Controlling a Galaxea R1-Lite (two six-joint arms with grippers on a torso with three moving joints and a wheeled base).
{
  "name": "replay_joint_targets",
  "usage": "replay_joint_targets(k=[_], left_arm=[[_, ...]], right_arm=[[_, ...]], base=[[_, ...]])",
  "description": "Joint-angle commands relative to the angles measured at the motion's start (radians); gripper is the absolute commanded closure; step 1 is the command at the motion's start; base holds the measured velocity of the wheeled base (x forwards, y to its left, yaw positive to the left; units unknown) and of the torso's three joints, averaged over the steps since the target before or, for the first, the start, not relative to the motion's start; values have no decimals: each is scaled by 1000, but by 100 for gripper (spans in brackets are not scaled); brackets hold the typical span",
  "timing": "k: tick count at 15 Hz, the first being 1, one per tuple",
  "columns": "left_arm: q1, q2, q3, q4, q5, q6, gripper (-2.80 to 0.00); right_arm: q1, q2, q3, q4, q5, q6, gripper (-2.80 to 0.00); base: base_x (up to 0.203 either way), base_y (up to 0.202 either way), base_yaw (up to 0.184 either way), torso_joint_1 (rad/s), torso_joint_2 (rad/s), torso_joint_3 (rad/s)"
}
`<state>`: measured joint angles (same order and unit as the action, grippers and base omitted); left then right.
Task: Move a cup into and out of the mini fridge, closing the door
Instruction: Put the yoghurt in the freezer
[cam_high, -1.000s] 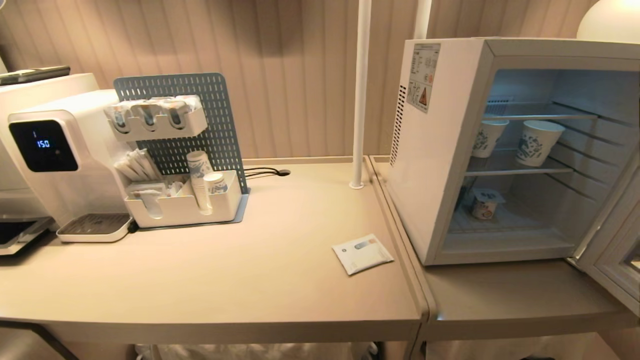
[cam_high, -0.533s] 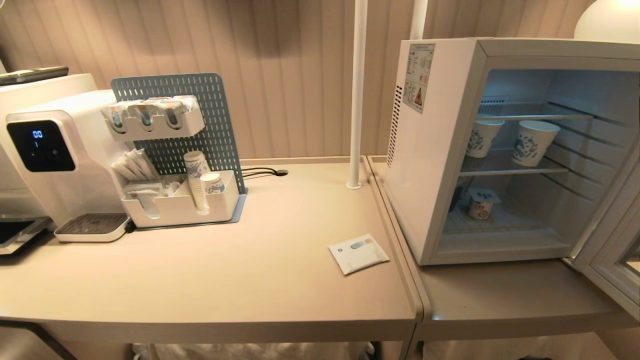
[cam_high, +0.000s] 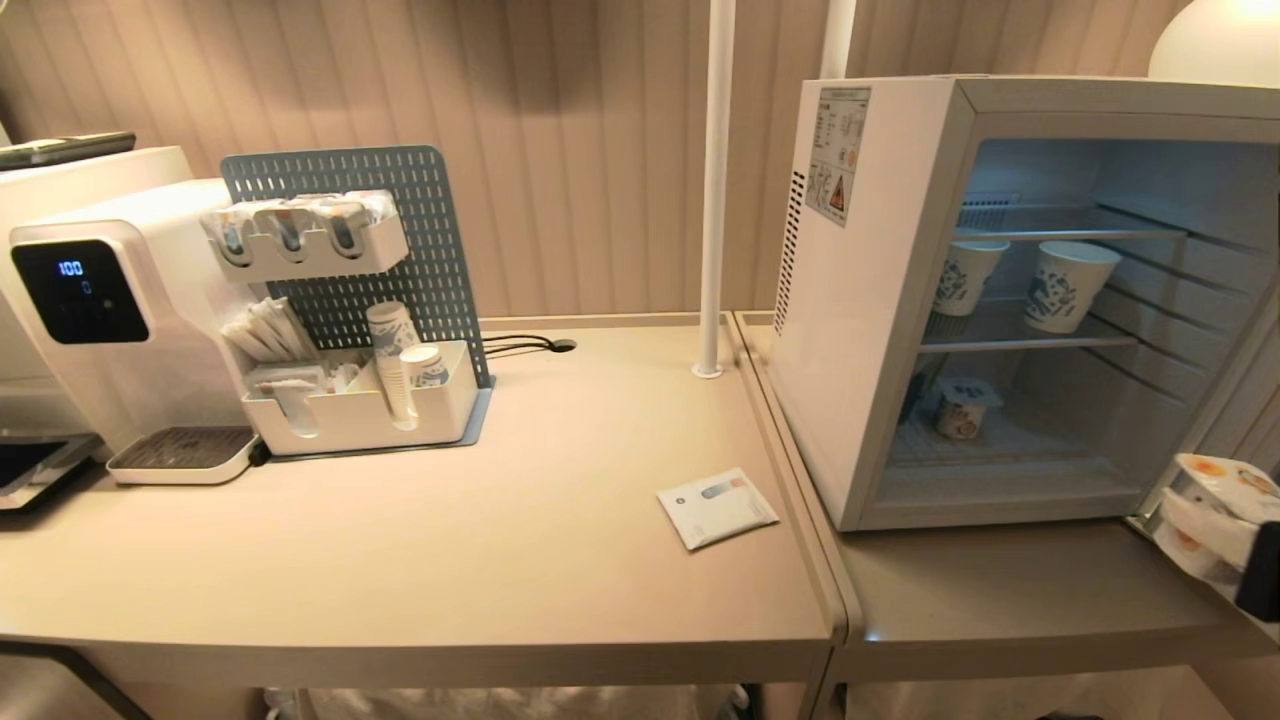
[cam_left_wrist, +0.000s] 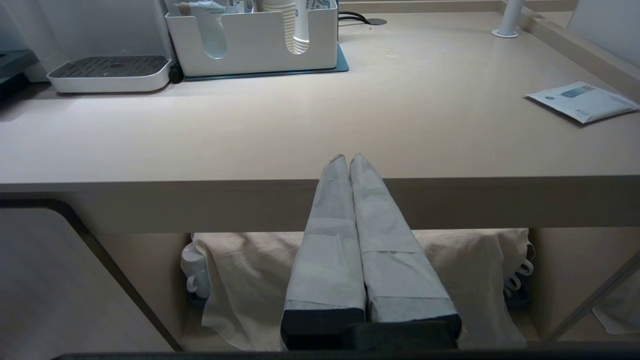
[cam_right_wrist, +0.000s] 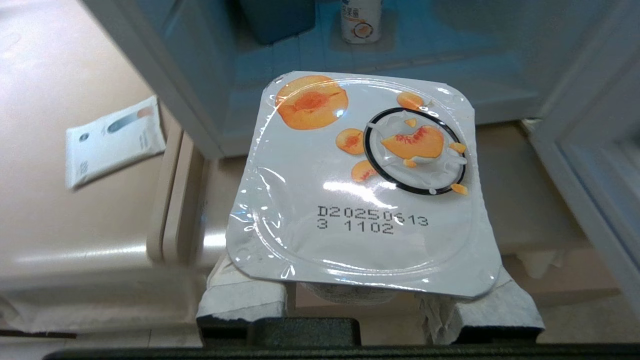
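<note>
White boxy mini fridge (cam_high: 870, 300) stands open at your two o'clock; your right gripper (cam_right_wrist: 367, 295) pinches the foil-lidded peach yogurt cup (cam_right_wrist: 360, 185), not yet shelved, door unclosed.

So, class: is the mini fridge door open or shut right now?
Open. The mini fridge shows its wire shelves and paper cups inside; its door stands swung out at the right.
</note>
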<state>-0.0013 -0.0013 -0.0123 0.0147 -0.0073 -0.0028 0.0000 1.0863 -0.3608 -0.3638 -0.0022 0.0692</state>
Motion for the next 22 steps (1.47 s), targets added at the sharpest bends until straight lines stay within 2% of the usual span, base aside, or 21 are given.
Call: replay_joint_targets(k=[1,5,9,13,15,18,22], left_arm=[[0,0,0,1,0,0,0],[0,0,0,1,0,0,0],[0,0,0,-1,0,0,0],[0,0,0,-1,0,-2,0],[0,0,0,-1,0,0,0],[0,0,0,-1,0,0,0],[0,0,0,-1,0,-1,0]], right_arm=[[-1,315,16,-229,-7,14,0],[-9,593,41,-597,-37,31,0],[-20,795,50,-920,-123,35,0],[-59,973,25,-1113,-177,23,0],[-99,1059,-16,-1153,-187,14,0],[-160,1152,-154,-1151,-191,-34,0],[-177,1176,-319,-986,-190,-61,0]], base=[[0,0,0,0,0,0],[0,0,0,0,0,0],[0,0,0,0,0,0],[0,0,0,0,0,0],[0,0,0,0,0,0],[0,0,0,0,0,0],[0,0,0,0,0,0]])
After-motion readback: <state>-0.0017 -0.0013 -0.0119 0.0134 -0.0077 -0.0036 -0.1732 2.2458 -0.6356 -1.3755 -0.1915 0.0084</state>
